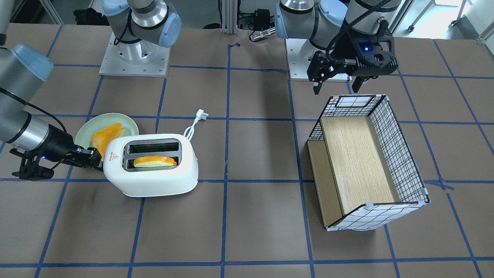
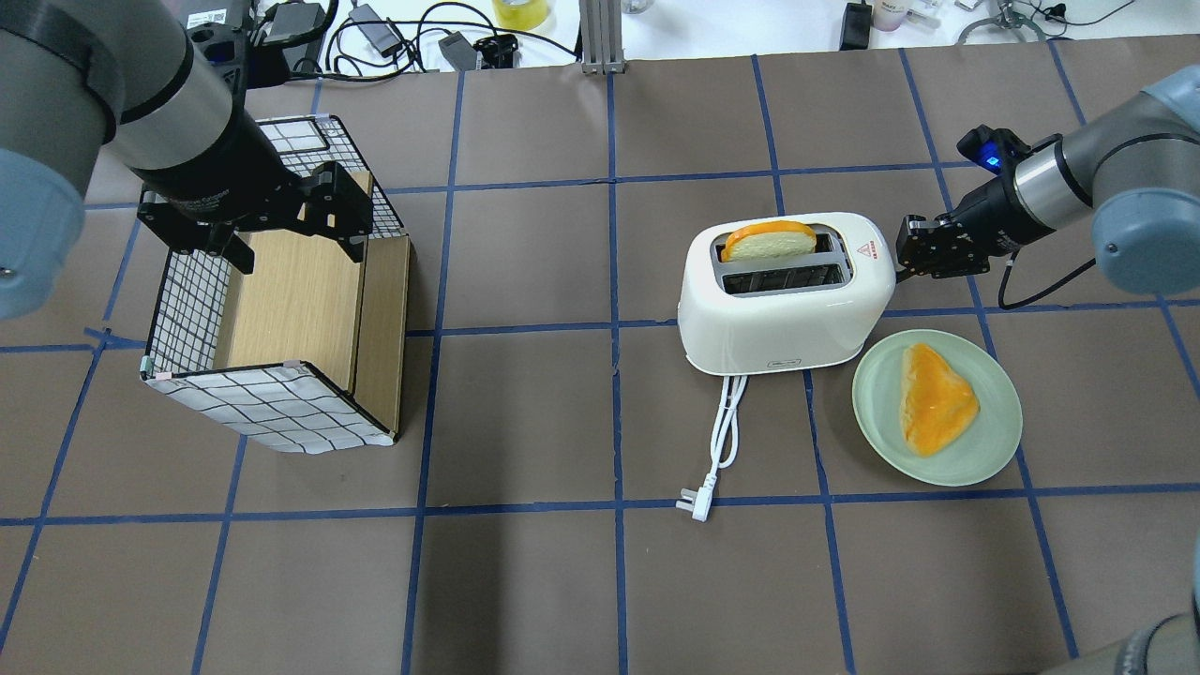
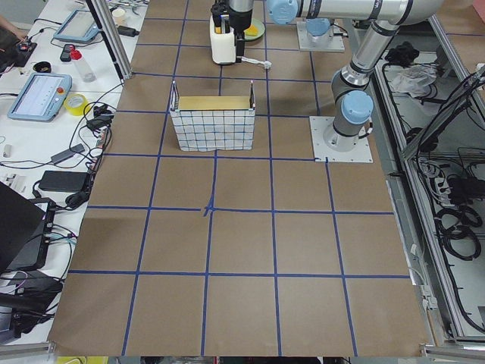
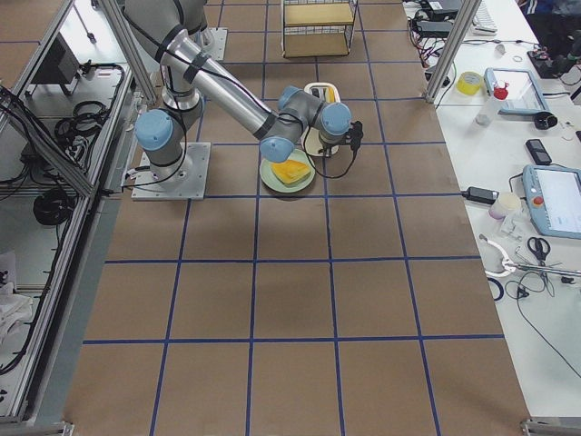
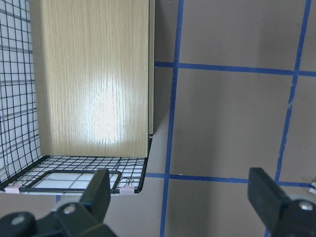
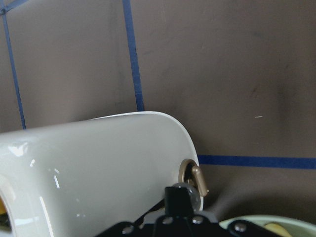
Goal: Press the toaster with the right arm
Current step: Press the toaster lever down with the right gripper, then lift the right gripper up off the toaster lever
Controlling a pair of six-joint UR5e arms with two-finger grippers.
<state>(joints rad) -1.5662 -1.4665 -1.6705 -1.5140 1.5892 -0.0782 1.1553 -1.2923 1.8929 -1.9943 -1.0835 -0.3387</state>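
Right gripper (image 2: 907,249) has its fingers pressed together, tip right at the end face of the toaster (image 2: 778,314), just by the little knob (image 6: 193,178). The toaster sits on the surface, long axis pointing straight at that gripper. It's white and rounded, with a bread slice (image 2: 769,239) poking out of one slot and the cord unplugged. Left gripper (image 2: 298,248), spread wide, hangs well apart over the basket (image 2: 272,412).

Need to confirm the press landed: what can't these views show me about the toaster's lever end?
- Lever: the right gripper covers that end of the toaster in the front-facing and overhead views.
- Contact: in the right wrist view a fingertip blocks the spot beside the knob.
- Side views: toaster too small.
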